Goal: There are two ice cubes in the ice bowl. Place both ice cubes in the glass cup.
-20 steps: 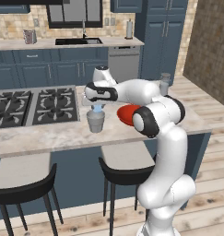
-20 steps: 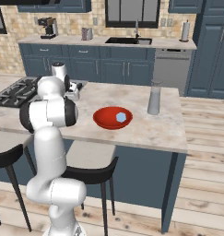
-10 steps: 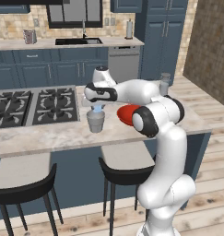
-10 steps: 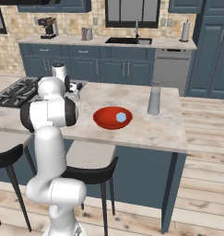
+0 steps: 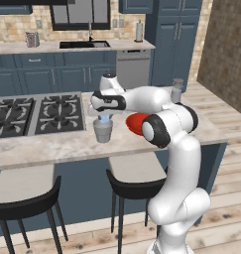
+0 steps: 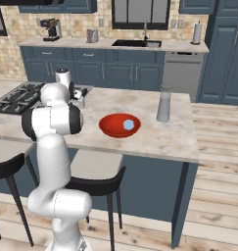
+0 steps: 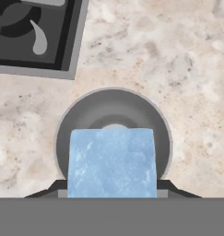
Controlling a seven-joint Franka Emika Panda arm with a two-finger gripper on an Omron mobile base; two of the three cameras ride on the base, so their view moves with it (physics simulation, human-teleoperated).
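While arm reaches left, jaws pinching ice cube (image 7: 111,162), above glass cup (image 5: 103,130).

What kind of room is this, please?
A home kitchen, rendered: a gas stove set in a marble counter, a sink with a faucet at the back wall, and blue cabinets.

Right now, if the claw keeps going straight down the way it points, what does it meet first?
The glass cup: the claw, shut on an ice cube, points into its open mouth, likely reaching its bottom.
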